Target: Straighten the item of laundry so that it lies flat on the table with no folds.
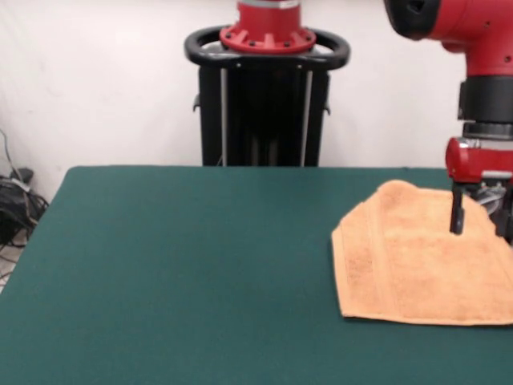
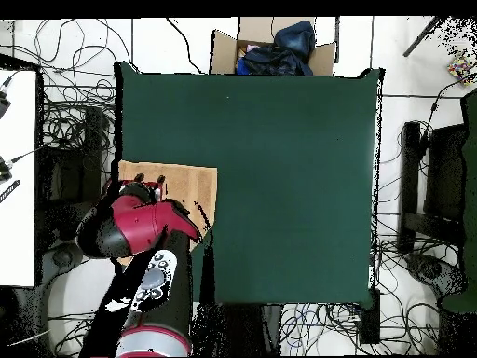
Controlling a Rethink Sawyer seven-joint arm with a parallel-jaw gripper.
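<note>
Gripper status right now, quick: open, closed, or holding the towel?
Gripper: low over the towel near the table edge; it is open, not gripping the cloth.

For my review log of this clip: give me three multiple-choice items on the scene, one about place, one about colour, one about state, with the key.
1. Where on the table does the towel lie in the front view?
A right edge
B centre
C left edge
2. Colour of the table top?
A white
B dark green
C red
3. How does the towel lie?
A rolled up
B hanging off entirely
C folded, not spread flat

Key: 1 A, it reaches the picture's right border under the gripper; 2 B, green all round the towel; 3 C, its far left corner is not spread out.
</note>
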